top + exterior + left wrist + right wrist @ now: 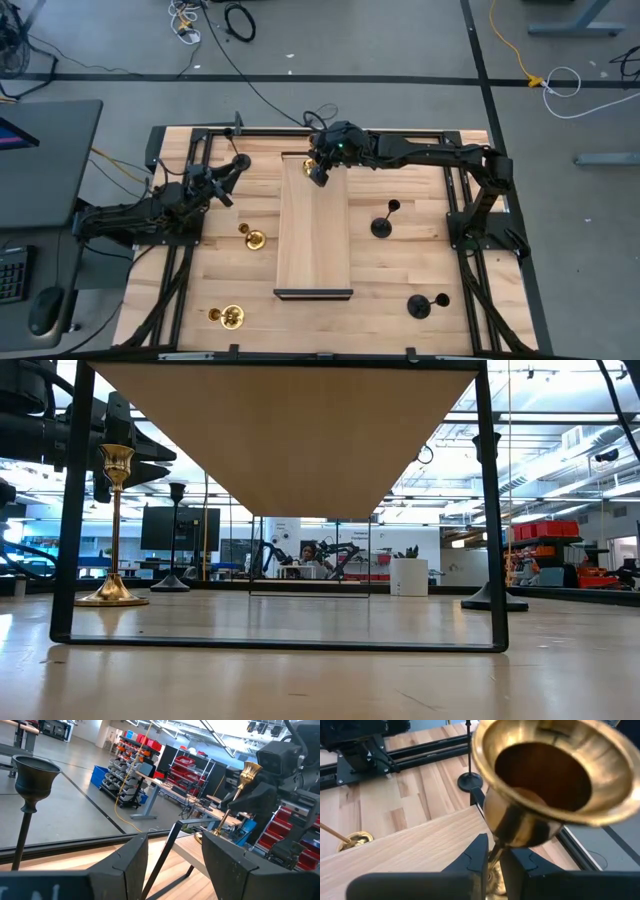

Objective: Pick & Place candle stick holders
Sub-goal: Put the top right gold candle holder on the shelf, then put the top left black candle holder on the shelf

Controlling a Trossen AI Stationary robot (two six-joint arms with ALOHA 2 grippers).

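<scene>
At the far end of the raised wooden shelf [314,222] we have the right end effector [318,172] pinching the thin stem of a gold candle stick holder [550,780], fingers [470,857] closed just under its cup, with the base seemingly at or just above the board. We judge these holders rigid metal, bottom-heavy through the flared base, and slick on the polished brass; the stem is the only sensible place to take hold, and gripping high as we do leaves the base free to swing or slip if we move sharply.

Two more gold holders sit on the worktop [400,300] left of the shelf, one near its middle [253,238] and one toward the near edge [231,316]. Black holders stand to the right [383,225] and near right [421,305], and another [240,159] just ahead of the left end effector [225,190], whose fingers [125,865] are spread and empty.

We see the shelf's dark frame [313,294] and the neighbouring black holder as the likeliest things to knock.
</scene>
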